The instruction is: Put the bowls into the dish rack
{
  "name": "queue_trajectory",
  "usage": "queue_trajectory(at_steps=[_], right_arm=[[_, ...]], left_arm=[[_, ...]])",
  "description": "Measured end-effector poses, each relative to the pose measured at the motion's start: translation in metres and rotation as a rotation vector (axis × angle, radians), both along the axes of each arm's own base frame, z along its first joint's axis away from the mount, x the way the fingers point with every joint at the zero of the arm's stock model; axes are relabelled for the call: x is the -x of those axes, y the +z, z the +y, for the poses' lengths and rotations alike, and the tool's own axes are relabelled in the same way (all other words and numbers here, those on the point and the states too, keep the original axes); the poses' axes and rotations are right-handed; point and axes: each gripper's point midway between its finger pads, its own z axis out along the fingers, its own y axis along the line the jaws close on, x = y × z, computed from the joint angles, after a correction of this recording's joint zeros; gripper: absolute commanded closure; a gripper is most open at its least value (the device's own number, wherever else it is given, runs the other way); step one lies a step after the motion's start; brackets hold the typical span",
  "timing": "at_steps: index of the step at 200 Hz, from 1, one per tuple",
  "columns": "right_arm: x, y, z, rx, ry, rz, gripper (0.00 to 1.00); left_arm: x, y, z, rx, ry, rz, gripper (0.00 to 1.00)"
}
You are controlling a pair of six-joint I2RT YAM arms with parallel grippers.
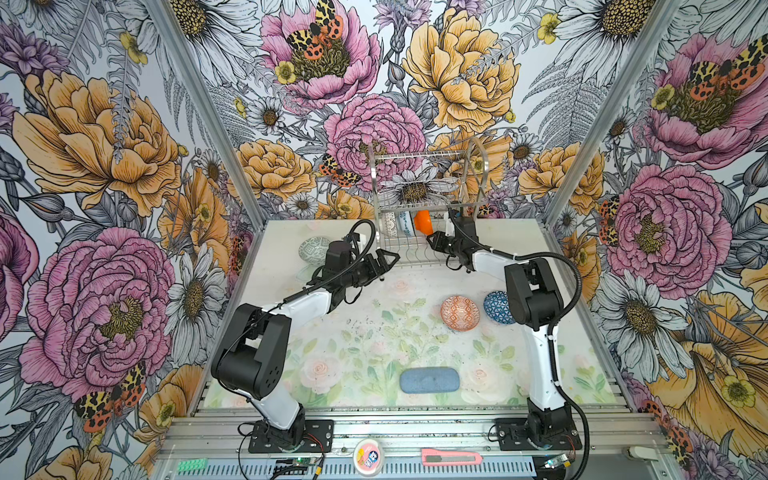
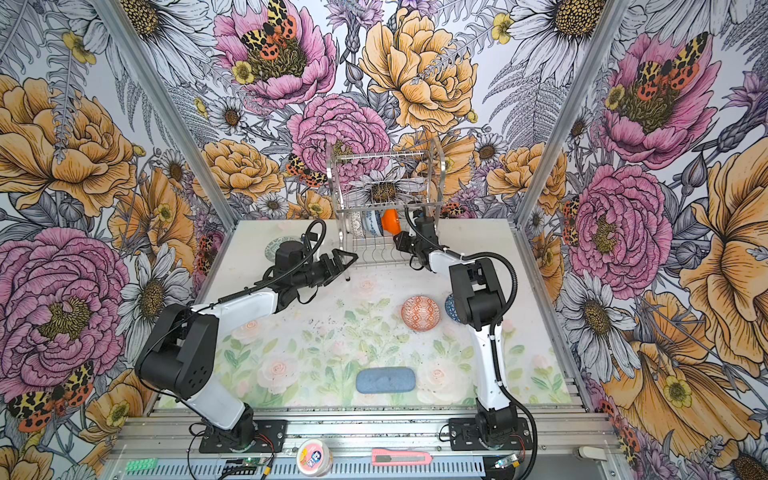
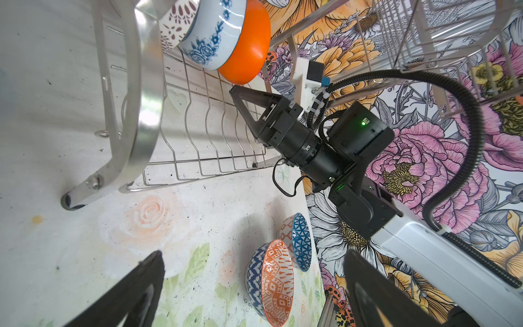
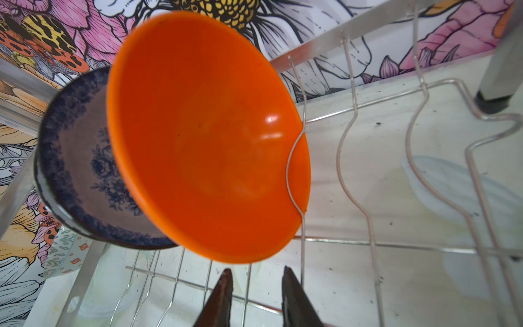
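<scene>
Currently counting: six bowls, one dish rack, one pad, two sets of jaws.

Nearest, the blue-grey pad [image 1: 430, 379] is lying flat on the desk [image 1: 353, 332], by itself.

Beyond it, toward the right, two bowls are sitting on the desk just beside each other. These are the orange-white geometric bowl [image 1: 460, 313], mouth up, and the dark-blue triangle bowl [image 1: 498, 307], partly hidden behind the right arm. Both are lying well apart from either set of jaws.

Farther on, the left jaws are hanging wide apart with nothing between them, just off the rack's front left corner. The grey-green bowl [image 1: 314, 249] is sitting on the desk behind that arm's wrist, at the far left.

The right jaws are standing narrowly apart, gripping nothing, and reaching in over the lower tier's front edge. The orange bowl [image 4: 209, 136] is standing on edge just beyond their tips, not touching them.

Farthest, the dish rack [image 3: 150, 85] is holding three bowls on its lower tier, on edge in a close row: lattice bowl [image 3: 177, 25], blue floral bowl [image 3: 215, 36], then the orange bowl.
</scene>
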Motion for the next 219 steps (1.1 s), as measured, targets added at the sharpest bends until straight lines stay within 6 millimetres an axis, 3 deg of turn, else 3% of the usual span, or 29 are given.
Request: queue_trajectory(at_steps=[64,118,145,185,219], right_arm=[[0.015,0.005,0.007,-0.005,0.009,0.01,0.66],[0.038,0.024,0.03,-0.022,0.043,-0.01,0.63],[0.051,0.034,0.038,-0.026,0.059,-0.018,0.6],[0.07,0.046,0.043,-0.028,0.066,-0.022,0.51],[0.09,0.056,0.038,-0.03,0.06,-0.024,0.42]], left_arm=[[0.006,0.011,-0.002,0.002,-0.009,-0.015,0.01],[0.008,0.009,-0.001,-0.007,0.003,0.0,0.01],[0.016,0.018,0.0,-0.013,0.008,-0.004,0.01],[0.027,0.034,0.006,-0.013,0.026,-0.027,0.01],[0.04,0.031,0.009,-0.035,0.04,-0.007,0.01]])
